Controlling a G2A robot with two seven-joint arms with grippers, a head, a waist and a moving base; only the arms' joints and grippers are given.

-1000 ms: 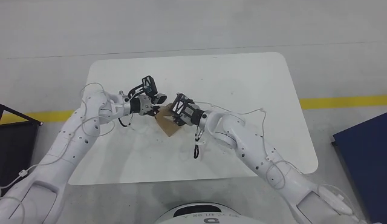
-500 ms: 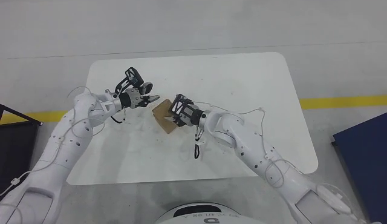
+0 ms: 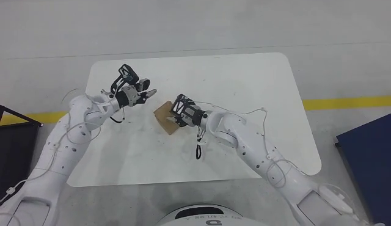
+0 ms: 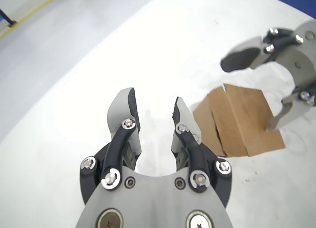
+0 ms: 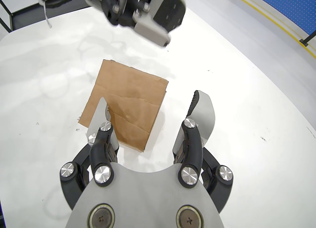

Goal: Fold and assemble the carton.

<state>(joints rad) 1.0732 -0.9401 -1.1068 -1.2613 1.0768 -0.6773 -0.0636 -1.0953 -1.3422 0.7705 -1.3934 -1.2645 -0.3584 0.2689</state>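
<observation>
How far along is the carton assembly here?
Done: the carton sits on the table with its flaps folded over. In hand: nothing gripped; the right gripper is open with one finger against the carton, the left gripper open, apart from it. Left, likely: closing the gaping seam.

**One overhead camera, two wrist cameras face to face**

The top camera looks down from well above the table, taking in both arms. Each wrist camera sits close behind its own jaws, looking out along them; the left gripper faces the right gripper. All three views share the carton, lying ahead of both pairs of jaws.
</observation>
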